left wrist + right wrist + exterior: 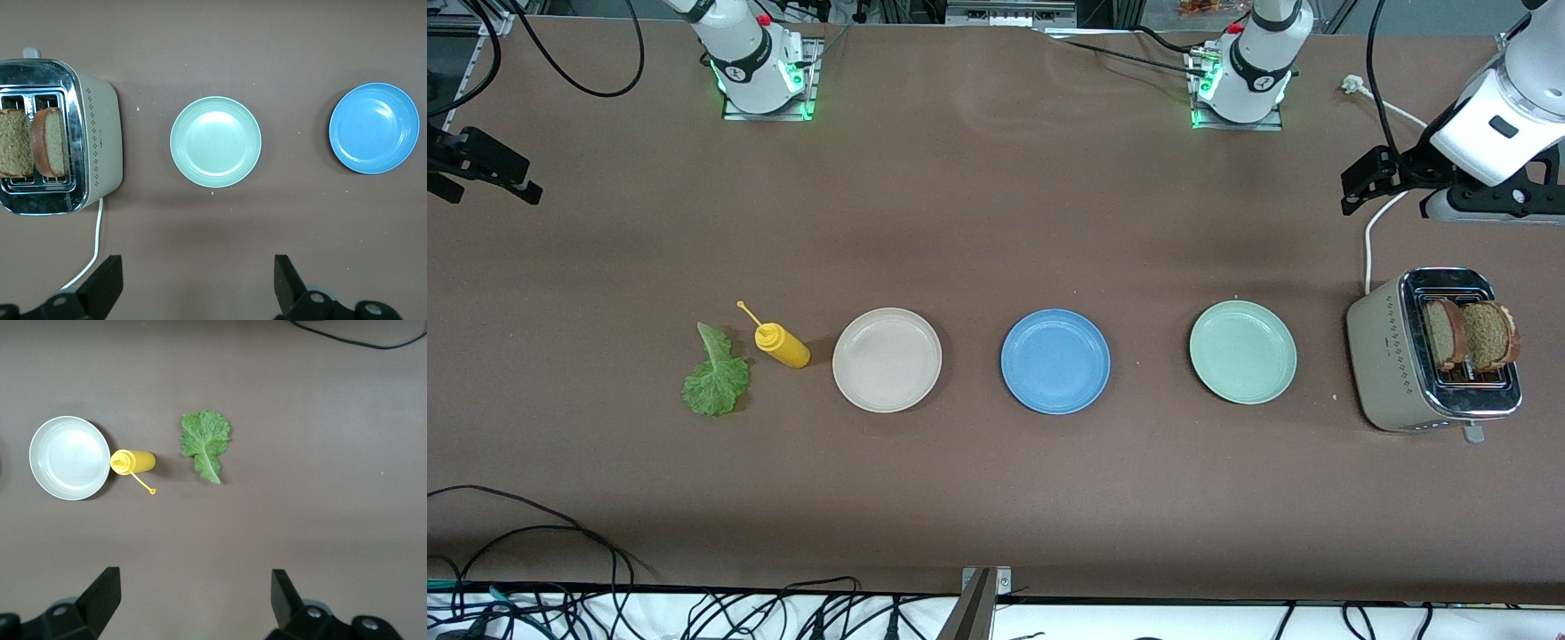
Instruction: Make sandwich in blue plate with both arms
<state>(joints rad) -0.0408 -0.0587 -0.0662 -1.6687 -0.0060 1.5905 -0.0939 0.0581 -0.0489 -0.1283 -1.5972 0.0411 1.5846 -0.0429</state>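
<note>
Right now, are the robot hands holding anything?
No. The left gripper hangs open above the table near the toaster, and the right gripper hangs open at the lettuce leaf's end. Both are empty.

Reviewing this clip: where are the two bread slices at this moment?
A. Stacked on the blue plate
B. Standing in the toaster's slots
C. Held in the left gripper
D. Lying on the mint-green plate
B. Both bread slices stand upright in the slots of the toaster at the left arm's end of the table; the blue plate and the mint-green plate are bare, and the left gripper is open, holding nothing.
</note>
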